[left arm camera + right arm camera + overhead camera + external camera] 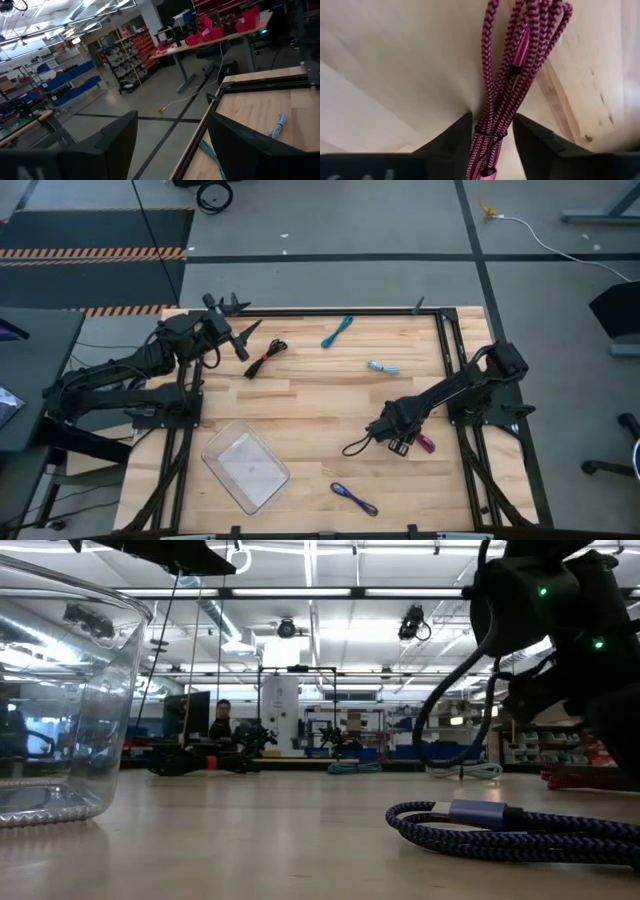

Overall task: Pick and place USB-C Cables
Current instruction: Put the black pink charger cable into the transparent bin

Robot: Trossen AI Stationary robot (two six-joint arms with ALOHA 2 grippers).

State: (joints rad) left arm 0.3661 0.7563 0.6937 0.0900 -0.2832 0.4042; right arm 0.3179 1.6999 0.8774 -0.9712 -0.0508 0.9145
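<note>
My right gripper (410, 444) is low over the table's right side, closing on the magenta USB-C cable (426, 443), which fills the right wrist view (515, 55). My left gripper (241, 340) hangs open over the far left corner, just beside the black-and-red cable (265, 359), which lies flat on the wood. The teal cable (338, 331), the pale blue-grey cable (383, 367) and the purple cable (354, 498) also lie flat on the table. In the low view the purple cable (520, 825) sits close to the camera. My right gripper is closing on the magenta bundle between its two fingers (455, 137), at the tied spot near one end (490, 131). The fingers come down from above and stand either side of the bundle. The looped end (540, 20) stretches away on the wood.
A clear plastic tray (212, 452) stands near the table's near left edge and looms at the left of the low view (110, 720). A black frame rail (330, 313) runs along the far edge. Bare wood lies between the tray and the right gripper.
</note>
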